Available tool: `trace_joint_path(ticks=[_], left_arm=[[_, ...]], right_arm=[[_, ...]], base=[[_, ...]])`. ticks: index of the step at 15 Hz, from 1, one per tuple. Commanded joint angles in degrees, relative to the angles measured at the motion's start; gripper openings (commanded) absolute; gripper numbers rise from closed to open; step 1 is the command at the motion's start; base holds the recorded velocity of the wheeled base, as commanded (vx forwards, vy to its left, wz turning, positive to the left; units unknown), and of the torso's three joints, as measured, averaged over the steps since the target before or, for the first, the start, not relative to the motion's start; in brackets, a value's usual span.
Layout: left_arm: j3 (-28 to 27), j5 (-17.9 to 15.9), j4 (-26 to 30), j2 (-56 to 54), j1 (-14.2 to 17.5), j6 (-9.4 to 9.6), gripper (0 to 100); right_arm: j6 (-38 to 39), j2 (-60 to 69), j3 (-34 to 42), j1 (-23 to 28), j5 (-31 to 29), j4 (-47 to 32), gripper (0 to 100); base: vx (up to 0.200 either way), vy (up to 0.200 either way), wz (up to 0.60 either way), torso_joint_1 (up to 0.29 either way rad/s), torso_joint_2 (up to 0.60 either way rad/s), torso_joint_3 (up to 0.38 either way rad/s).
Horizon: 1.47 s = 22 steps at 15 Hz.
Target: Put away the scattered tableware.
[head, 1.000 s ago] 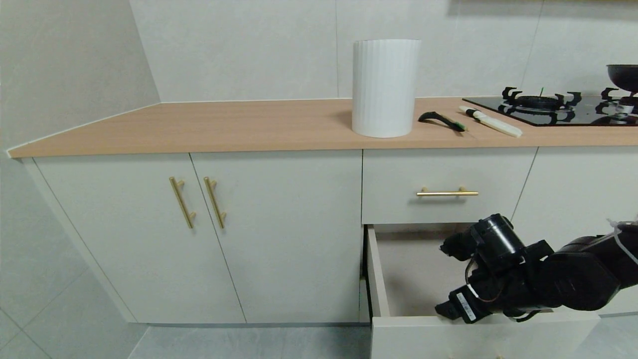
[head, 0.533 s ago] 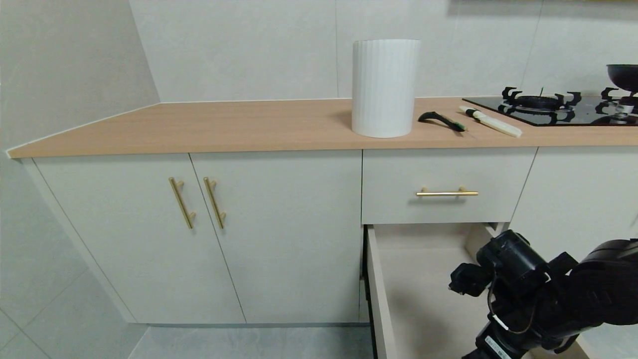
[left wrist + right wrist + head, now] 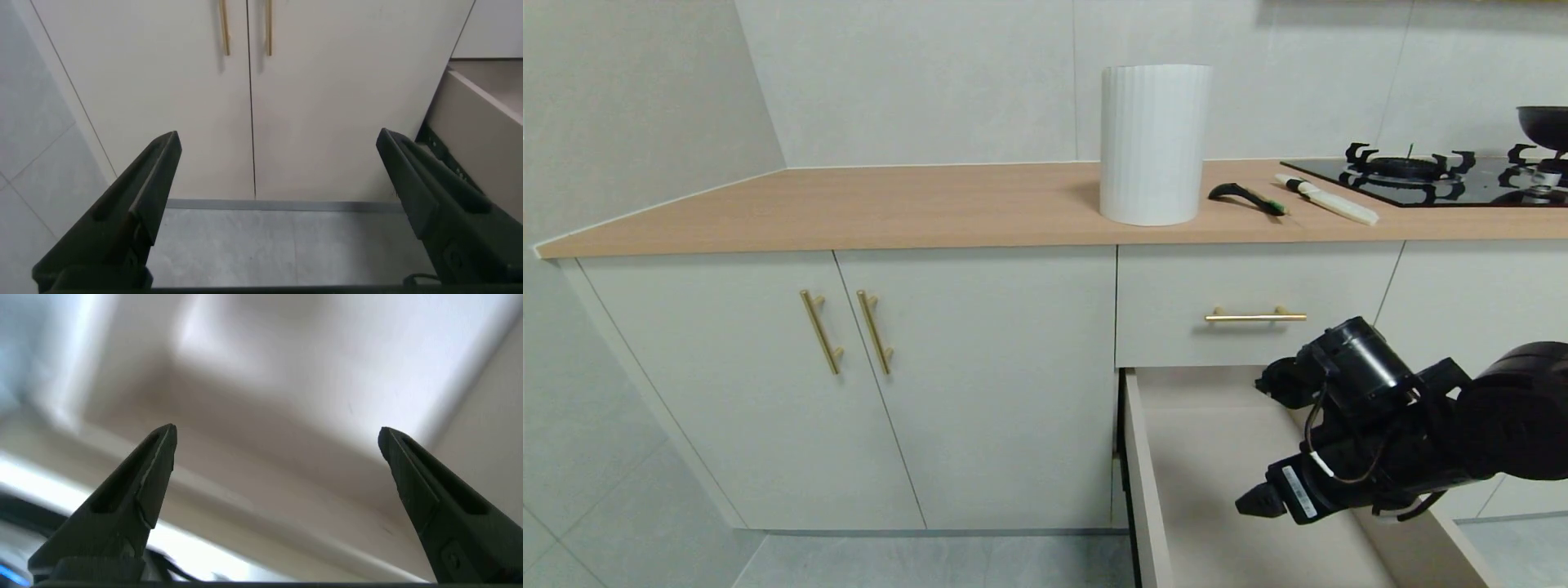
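Wood-toned counter (image 3: 890,204) is running across the scene above pale cabinets. Toward its right part a tall white ribbed canister (image 3: 1152,143) is standing upright. Just right of it a black peeler (image 3: 1245,196) with a green tip is lying flat on the counter. Right of the peeler, close but not touching, a white knife (image 3: 1327,198) is also lying flat, its far end near the edge of the black hob (image 3: 1421,173). A dark pan (image 3: 1543,122) is sitting on the hob at the far right.

Below the peeler and knife, the upper drawer (image 3: 1255,282) with its gold handle (image 3: 1255,316) is sitting closed. The lower drawer (image 3: 1217,465) beneath it is standing pulled well out toward the near side, its pale inside facing up.

The right hand (image 3: 276,437) is hovering over the right part of that open drawer, lower than the upper drawer's handle, and is pointing mostly down and slightly left. Its two fingers (image 3: 151,478) are spread wide with nothing between them, and the wrist view is showing blurred pale surfaces beyond them.

The left hand (image 3: 278,143) is hanging low in front of the two cabinet doors (image 3: 849,384), which are carrying upright gold handles (image 3: 223,28), with the grey floor (image 3: 278,245) beneath it. Its fingers (image 3: 147,188) are likewise spread wide and are holding nothing. The open drawer's side wall (image 3: 478,106) is showing nearby.
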<state>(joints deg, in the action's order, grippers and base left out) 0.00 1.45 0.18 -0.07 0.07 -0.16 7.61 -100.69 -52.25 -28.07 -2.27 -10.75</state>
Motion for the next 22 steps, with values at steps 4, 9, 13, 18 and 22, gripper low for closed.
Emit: trace_joint_path(ticks=[4, 9, 13, 18, 22], left_arm=[[0.0, 0.04, -0.01, 0.07, 0.01, -0.02, 100], [0.0, 0.04, -0.01, 0.07, 0.01, -0.02, 100], [0.0, 0.04, -0.01, 0.07, 0.01, -0.02, 100], [0.0, 0.04, -0.01, 0.07, 0.01, -0.02, 100], [0.0, 0.04, -0.01, 0.07, 0.01, -0.02, 100]], right_arm=[[0.65, 0.5, -1.19, 4.26, -0.19, 6.71, 100], [0.57, 0.5, -1.01, 5.14, -0.63, 9.52, 100], [0.57, 0.5, -0.92, 5.49, -0.63, 9.61, 100], [0.57, 0.5, -1.01, 5.49, -0.63, 9.61, 100], [0.57, 0.5, -1.01, 5.49, -0.63, 9.61, 100]], base=[[0.0, 0.0, 0.0, 0.0, 0.0, 0.0], [0.0, 0.0, 0.0, 0.0, 0.0, 0.0], [0.0, 0.0, 0.0, 0.044, -0.18, -0.166], [0.0, 0.0, 0.0, 0.123, -0.44, -0.304], [0.0, 0.0, 0.0, 0.173, -0.47, -0.292]])
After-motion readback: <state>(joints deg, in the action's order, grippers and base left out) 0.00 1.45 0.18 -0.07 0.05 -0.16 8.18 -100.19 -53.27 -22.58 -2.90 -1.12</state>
